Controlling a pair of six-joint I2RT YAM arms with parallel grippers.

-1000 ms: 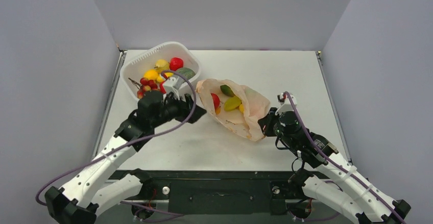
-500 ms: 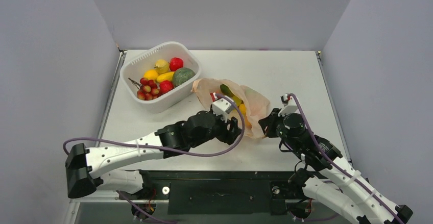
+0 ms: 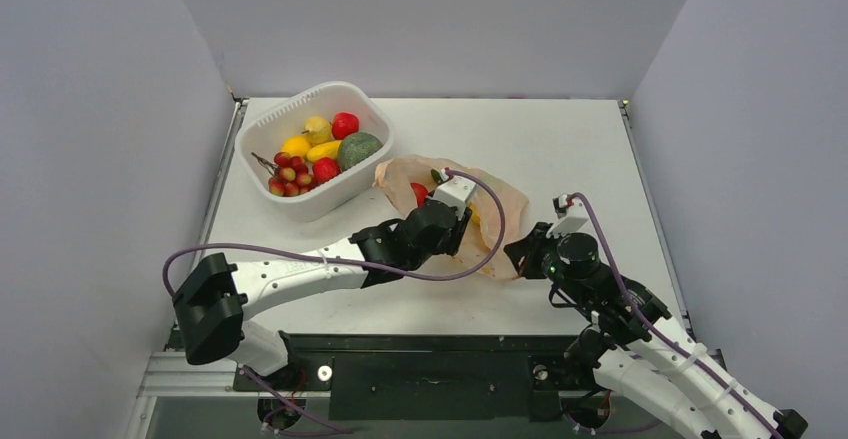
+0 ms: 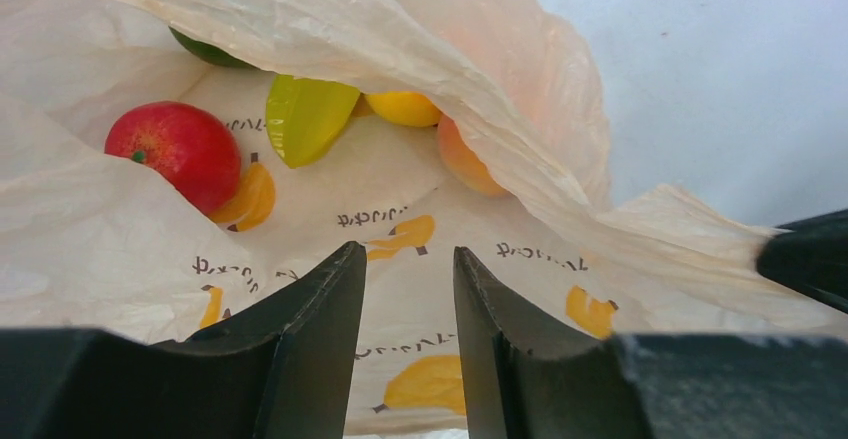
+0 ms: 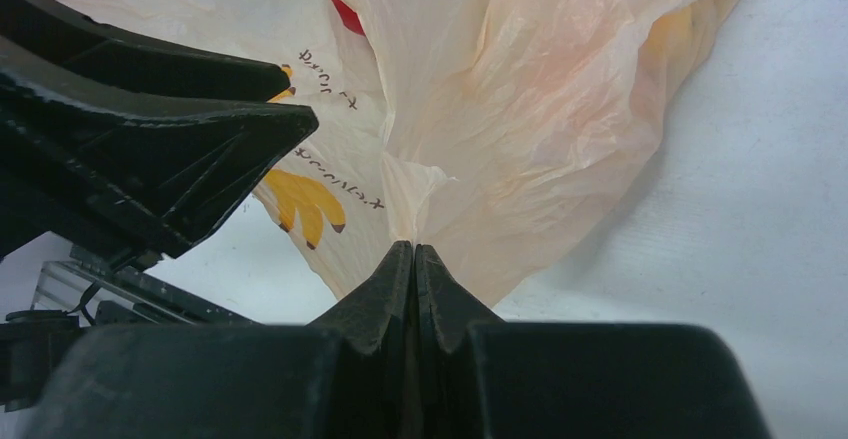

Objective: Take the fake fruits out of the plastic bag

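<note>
one plastic bag [image 3: 505,209], one white basket [image 3: 315,202]; in the bag one red fruit [image 4: 175,149], one lime-green fruit [image 4: 305,114]

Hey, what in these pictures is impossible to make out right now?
Top view: fingertips of the left gripper, hidden under its own wrist.
Left wrist view: a dark green fruit and an orange fruit, partly covered by a fold of the plastic bag.
Right wrist view: the bag's contents, behind plastic; only a red sliver shows.
Every view: how many fruits remain inside.
</note>
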